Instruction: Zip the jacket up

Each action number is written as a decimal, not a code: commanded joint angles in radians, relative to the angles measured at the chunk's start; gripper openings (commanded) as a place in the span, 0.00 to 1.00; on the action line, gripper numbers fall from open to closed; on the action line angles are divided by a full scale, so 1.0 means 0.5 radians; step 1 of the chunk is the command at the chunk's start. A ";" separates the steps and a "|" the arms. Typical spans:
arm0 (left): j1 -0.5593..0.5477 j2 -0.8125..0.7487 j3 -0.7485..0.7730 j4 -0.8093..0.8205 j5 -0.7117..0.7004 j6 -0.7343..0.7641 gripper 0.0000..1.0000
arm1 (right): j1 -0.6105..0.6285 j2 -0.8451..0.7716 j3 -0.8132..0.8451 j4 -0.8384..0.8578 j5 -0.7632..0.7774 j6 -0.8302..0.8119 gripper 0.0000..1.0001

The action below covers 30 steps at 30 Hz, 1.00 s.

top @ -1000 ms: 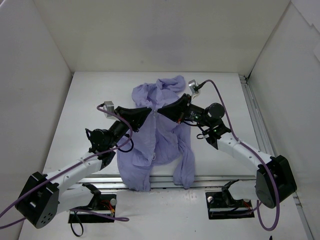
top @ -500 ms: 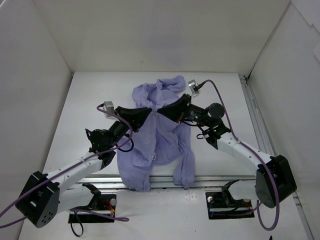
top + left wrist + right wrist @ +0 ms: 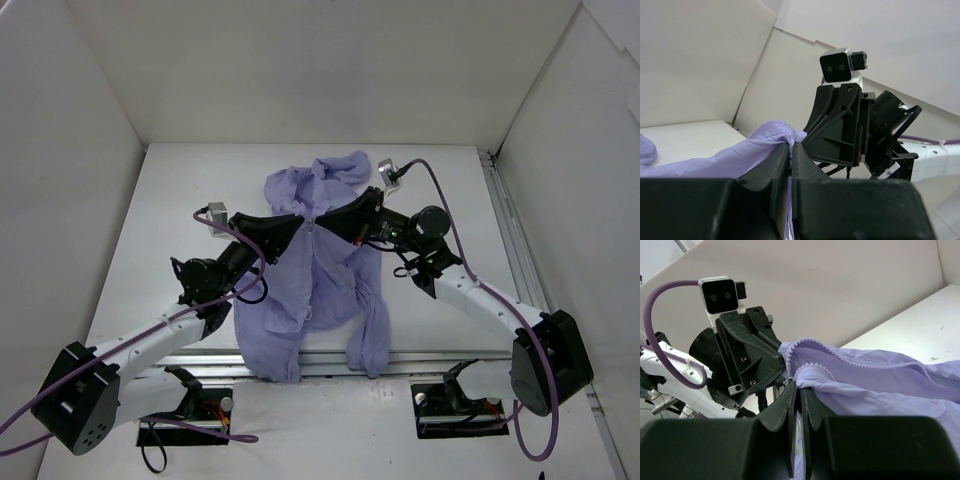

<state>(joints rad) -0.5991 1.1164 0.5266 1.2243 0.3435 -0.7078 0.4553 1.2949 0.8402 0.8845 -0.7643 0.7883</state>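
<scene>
The lavender jacket (image 3: 320, 275) lies on the white table, its hem and a sleeve reaching a metal rail across the table. Both grippers meet nose to nose at its upper front opening. My left gripper (image 3: 297, 221) is shut on a fold of the jacket's edge (image 3: 715, 160), the fabric pinched between the black fingertips (image 3: 782, 150). Facing it, my right gripper (image 3: 323, 219) is shut on the opposite edge of the jacket (image 3: 880, 385), beside the zipper teeth (image 3: 815, 367). A small metal part (image 3: 791, 379) shows at the tip of its jaws. The cloth between the two is lifted well off the table.
White walls enclose the table on three sides. A metal rail (image 3: 506, 235) runs along the right side and another (image 3: 440, 356) across the table. The jacket's hood (image 3: 345, 167) lies bunched towards the back. Purple cables (image 3: 440, 195) loop off both arms.
</scene>
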 commanded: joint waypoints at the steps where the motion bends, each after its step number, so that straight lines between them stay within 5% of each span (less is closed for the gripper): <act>1: 0.017 -0.021 0.039 0.208 0.046 -0.002 0.00 | -0.015 -0.053 0.047 0.201 0.016 0.016 0.00; 30: 0.017 -0.027 0.155 0.177 -0.012 0.023 0.00 | -0.015 -0.046 0.010 0.219 -0.005 0.028 0.00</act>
<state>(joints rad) -0.5991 1.1164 0.5350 1.2163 0.3378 -0.7074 0.4496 1.2949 0.8402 0.8860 -0.7650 0.7975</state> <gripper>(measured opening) 0.013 0.020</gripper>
